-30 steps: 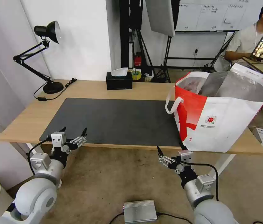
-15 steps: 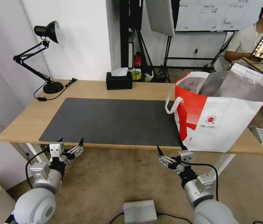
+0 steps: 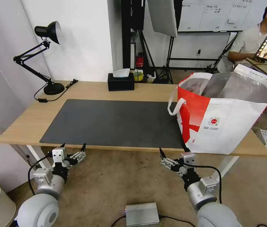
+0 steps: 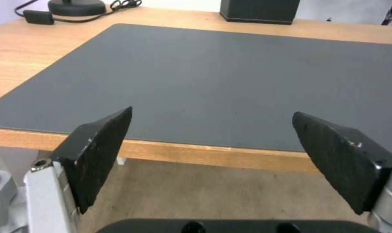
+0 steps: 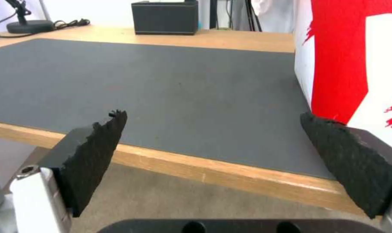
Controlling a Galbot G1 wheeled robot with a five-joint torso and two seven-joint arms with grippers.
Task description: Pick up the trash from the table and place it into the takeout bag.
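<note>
L tool (image 3: pixel 73 147) lower left, R tool (image 3: pixel 172 152) lower centre: both released, below surface (image 3: pixel 23 126) edge. Mat (image 3: pixel 114 123) bare; bag (image 3: pixel 225 116) right. Task looks done — keep arms low, clear of bag.

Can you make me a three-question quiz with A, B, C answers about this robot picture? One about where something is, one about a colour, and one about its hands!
1. Where does the takeout bag stand?
A. on the floor
B. on the table's right end
C. under the lamp

2. What colour is the tissue box?
A. black
B. yellow
C. pink

3. How are the fingers of the left gripper and right gripper?
A. both open, holding nothing
B. both shut
C. one holds a bowl

Answers:
1 B, the bag sits on the wood top beside the dark grey mat.
2 A, a black box with white tissue sticking out.
3 A, both wrist views show spread fingers with nothing between.
</note>
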